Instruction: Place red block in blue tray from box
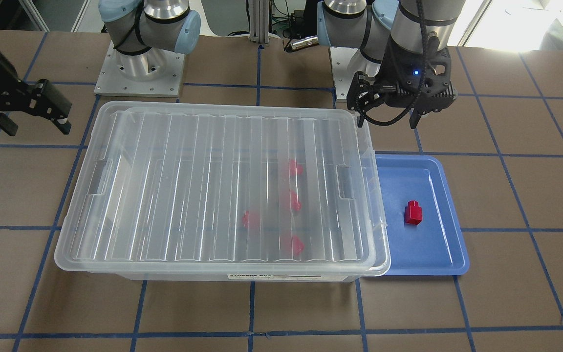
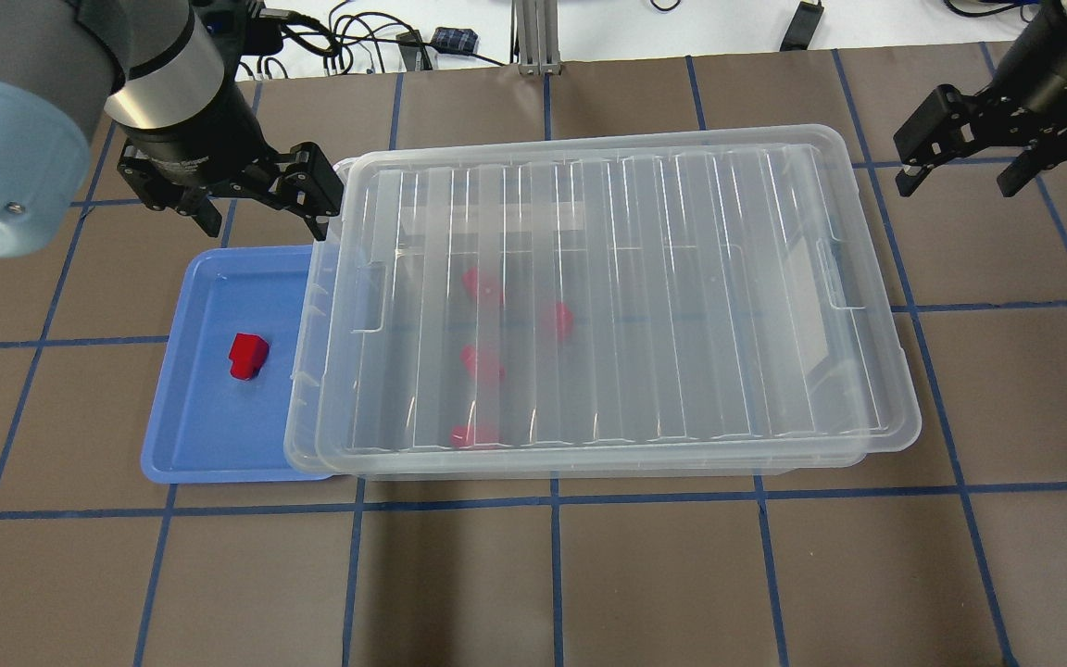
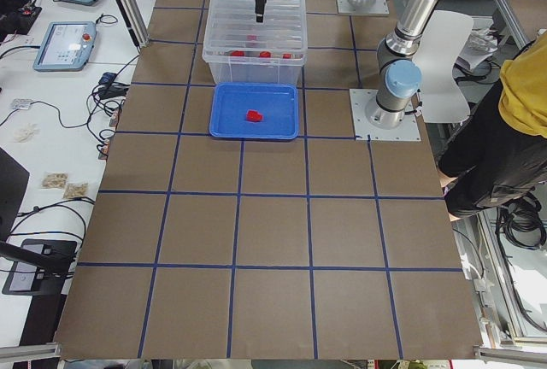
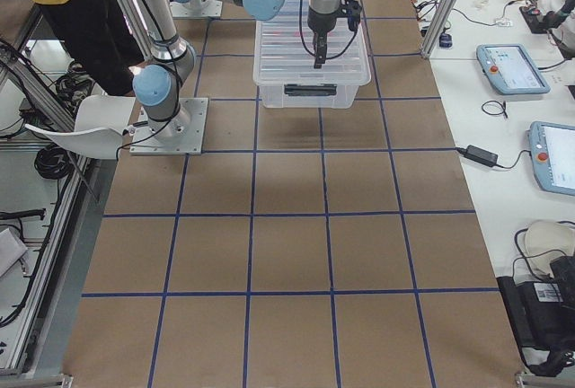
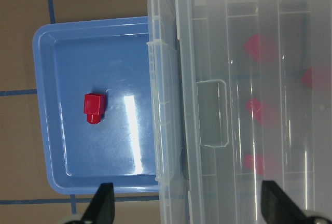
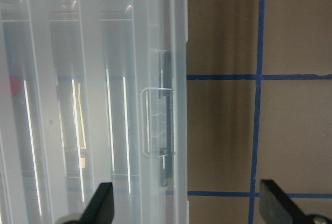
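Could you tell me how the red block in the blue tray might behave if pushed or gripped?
The red block looks glossy and hard, so it may slide across the shiny blue tray rather than tip. Its flat boxy sides suggest it probably won't roll.

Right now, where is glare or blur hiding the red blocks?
Left wrist view: a white glare streak on the blue tray beside the red block, which is sharp. Front-facing view: the ribbed lid smears the four boxed blocks; overexposed patch top right.
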You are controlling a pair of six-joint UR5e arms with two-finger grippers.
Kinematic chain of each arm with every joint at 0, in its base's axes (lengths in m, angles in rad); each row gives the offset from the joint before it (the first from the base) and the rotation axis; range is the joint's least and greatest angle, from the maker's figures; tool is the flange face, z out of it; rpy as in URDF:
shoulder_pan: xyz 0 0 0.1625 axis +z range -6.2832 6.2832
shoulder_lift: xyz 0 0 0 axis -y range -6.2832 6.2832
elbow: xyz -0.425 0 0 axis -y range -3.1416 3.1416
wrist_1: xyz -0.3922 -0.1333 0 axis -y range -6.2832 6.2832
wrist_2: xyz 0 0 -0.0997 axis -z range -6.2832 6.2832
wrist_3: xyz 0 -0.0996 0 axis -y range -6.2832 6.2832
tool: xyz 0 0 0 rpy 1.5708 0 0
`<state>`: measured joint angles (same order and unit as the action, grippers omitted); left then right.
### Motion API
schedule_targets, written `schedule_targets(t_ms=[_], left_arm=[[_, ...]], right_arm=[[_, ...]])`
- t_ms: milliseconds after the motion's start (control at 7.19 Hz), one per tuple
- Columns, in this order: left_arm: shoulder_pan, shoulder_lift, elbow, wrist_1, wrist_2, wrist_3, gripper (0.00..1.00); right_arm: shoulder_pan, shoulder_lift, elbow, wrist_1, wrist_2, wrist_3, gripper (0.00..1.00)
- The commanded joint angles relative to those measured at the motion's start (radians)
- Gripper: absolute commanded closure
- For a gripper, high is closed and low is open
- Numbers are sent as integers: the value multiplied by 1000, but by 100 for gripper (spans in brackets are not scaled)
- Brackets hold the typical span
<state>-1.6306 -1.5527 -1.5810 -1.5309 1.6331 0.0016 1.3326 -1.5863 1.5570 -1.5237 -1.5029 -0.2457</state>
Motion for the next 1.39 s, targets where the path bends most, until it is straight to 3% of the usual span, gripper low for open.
schedule_targets(t_ms=[0, 278, 1252], left_arm=[[2, -1, 1, -2, -50, -3, 0], [3, 0, 1, -2, -68, -3, 0], [15, -7, 19, -9, -64, -37, 0]], right_arm=[[89, -61, 6, 43, 1, 105, 0], [218, -55, 11, 24, -2, 262, 0], [223, 15, 8, -41, -48, 229, 0]])
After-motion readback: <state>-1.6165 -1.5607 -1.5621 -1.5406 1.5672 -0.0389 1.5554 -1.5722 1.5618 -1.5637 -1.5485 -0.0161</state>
